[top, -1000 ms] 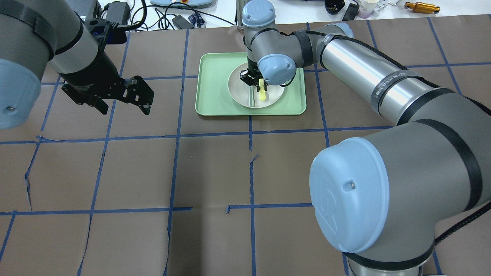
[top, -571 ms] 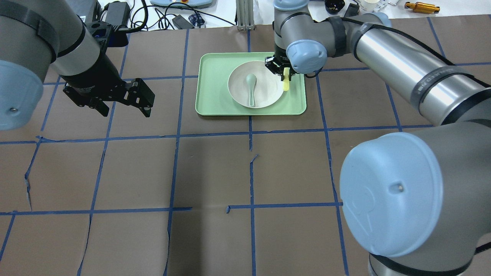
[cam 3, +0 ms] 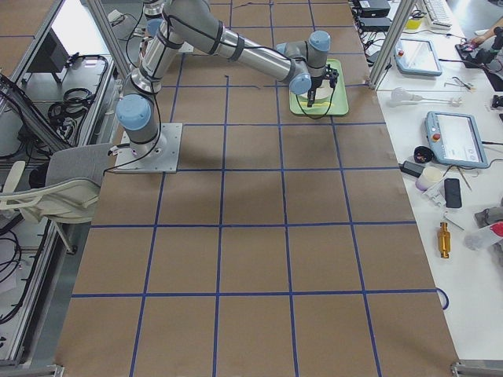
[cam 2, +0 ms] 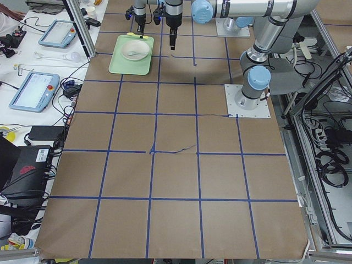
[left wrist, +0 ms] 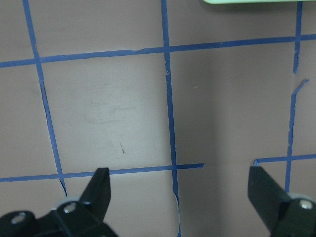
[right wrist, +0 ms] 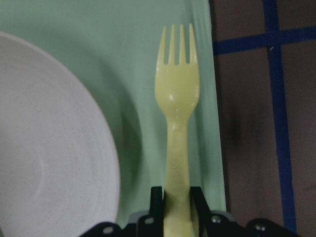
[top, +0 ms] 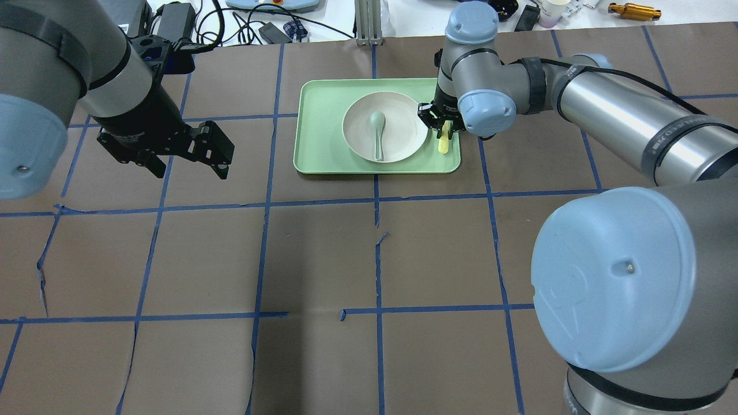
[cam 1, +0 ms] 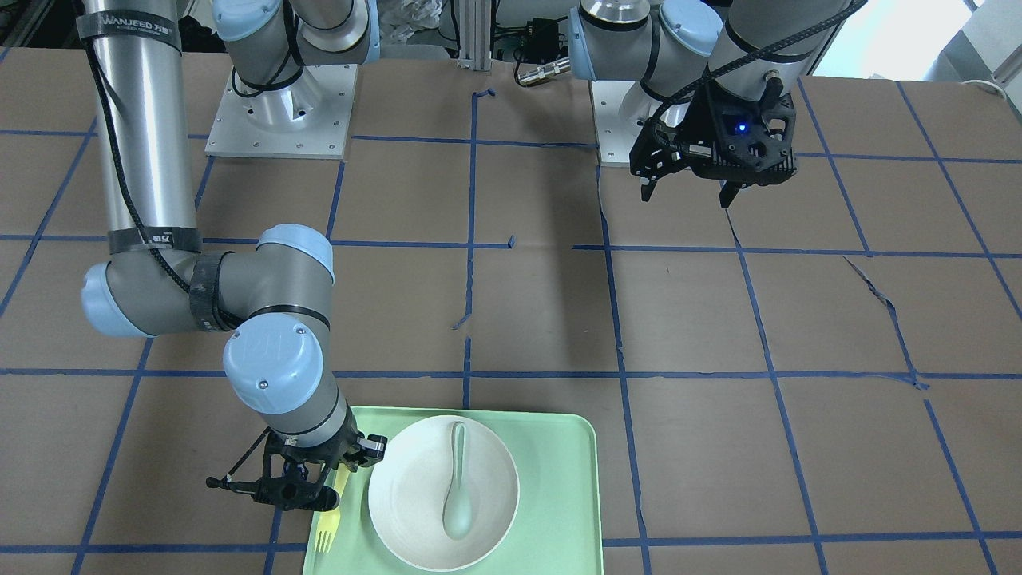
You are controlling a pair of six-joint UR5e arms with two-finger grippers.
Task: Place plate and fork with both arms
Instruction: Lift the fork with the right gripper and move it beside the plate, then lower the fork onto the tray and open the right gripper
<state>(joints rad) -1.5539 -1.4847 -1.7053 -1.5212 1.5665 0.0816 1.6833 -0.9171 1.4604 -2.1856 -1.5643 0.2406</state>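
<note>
Shifted off the plate (top: 398, 138), the right claw (top: 441, 124) grips the fork (right wrist: 177, 98) by its handle, tines over the tray (top: 323, 127) just beside the plate. Left claw (top: 189, 161) hangs spread above the tabletop (top: 317, 259). The right arm's band (cam 1: 128, 28) reads MANJEED.

the round, off-white plate (top: 403, 124) is seen lying flat in the mint-green tray (top: 323, 115). the small yellow fork (right wrist: 177, 94) is gripped by its handle in the right claw (right wrist: 177, 197), tines pointed outward, over the tray strip just beside the plate's rim.
</note>
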